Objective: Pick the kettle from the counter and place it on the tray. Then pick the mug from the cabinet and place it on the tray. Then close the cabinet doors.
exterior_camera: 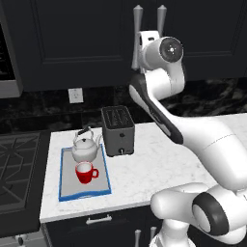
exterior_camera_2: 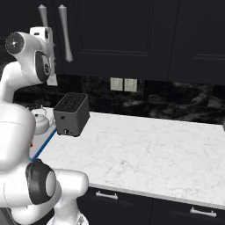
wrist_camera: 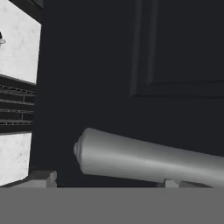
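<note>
Left base view: the arm rises from the lower right, bends over the counter and reaches up to the cabinet doors, with its wrist at the two silver bar handles where the doors meet. The hand is hidden behind the wrist, so the gripper itself cannot be made out here. Both doors appear closed and flush.

Near the counter's front left corner lies the tray, one short side along the front edge. The mug stands on the tray's middle, handle pointing right. The kettle stands on the tray's rear part, just behind the mug. The toaster stands just beside the tray's rear right corner, toward the back wall. A stove grate lies left of the counter.

Right base view: the arm's body covers most of the tray; a strip of blue rim and part of the kettle remain visible left of the toaster. This view adds the long bare right stretch of counter and a wall outlet.

Hand view: a silver handle runs across the frame, close against the dark door panel. The fingertips are discernible at the bottom edge, spread apart, so the claw is open.
</note>
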Tool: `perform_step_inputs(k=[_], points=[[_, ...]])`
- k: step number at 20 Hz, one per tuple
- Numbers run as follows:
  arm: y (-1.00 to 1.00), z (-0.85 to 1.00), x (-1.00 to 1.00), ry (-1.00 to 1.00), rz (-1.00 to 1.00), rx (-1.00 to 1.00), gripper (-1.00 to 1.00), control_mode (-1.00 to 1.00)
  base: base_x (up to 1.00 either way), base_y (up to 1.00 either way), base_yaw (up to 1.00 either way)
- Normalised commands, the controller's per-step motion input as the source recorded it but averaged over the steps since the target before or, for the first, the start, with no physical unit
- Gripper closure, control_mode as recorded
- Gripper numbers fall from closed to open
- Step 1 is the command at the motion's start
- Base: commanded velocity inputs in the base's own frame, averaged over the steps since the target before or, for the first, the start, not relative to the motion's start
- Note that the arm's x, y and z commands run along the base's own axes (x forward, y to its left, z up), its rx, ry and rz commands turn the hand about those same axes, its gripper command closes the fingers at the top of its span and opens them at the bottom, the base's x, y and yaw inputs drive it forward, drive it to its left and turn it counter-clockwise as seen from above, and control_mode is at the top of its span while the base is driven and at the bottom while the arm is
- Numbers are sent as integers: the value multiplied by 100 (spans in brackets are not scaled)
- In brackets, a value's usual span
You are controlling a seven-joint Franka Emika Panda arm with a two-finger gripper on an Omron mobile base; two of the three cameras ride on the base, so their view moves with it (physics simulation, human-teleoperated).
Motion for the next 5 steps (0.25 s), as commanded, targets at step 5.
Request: perform_step_inputs(k=[5], points=[[2, -13, 37, 2, 4, -2, -100, -100, 0, 0, 0]])
